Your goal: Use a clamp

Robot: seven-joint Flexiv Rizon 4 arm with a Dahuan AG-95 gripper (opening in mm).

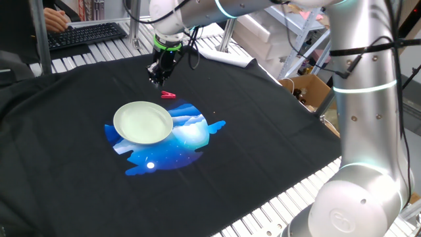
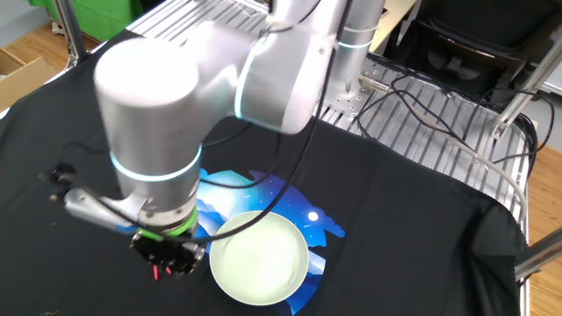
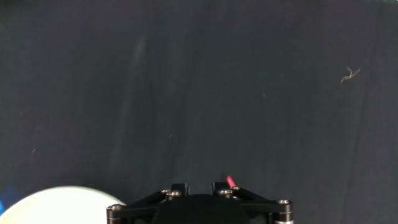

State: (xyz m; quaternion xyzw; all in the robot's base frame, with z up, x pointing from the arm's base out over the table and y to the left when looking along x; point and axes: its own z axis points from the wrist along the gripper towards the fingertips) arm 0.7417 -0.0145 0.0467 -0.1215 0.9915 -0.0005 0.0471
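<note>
The clamp (image 1: 168, 95) lies flat on the black cloth (image 1: 263, 145) that covers the worktop, in the upper middle of one fixed view, just above the blue print (image 1: 187, 141) and a little up and right of the plate (image 1: 143, 122). It touches neither the plate nor the claw. In the hand view only a red tip (image 3: 231, 182) shows at the bottom edge, just above the claw's body. In the other fixed view a thin red sliver (image 2: 157, 273) under the claw is probably the same item; this cannot be confirmed.

The claw (image 1: 156, 79) hangs above the cloth, just up and left of the clamp in one fixed view, pointing down. It holds nothing. Its fingers are only slightly apart, though hard to see in the fixed views: they are small and dark in one fixed view and masked by the wrist in the other fixed view (image 2: 169, 254), but their ends show at the bottom edge of the hand view.

The plate is pale green and empty, resting partly on the blue print. The rest of the cloth in view is bare apart from lint.

Assessment: the task appears to be at its start. The clamp is not gripped, not squeezed and not fixed to anything. Outstanding, by judgement: bring the claw over the clamp, take hold of it, and press its jaws open for use, possibly on the plate rim.
</note>
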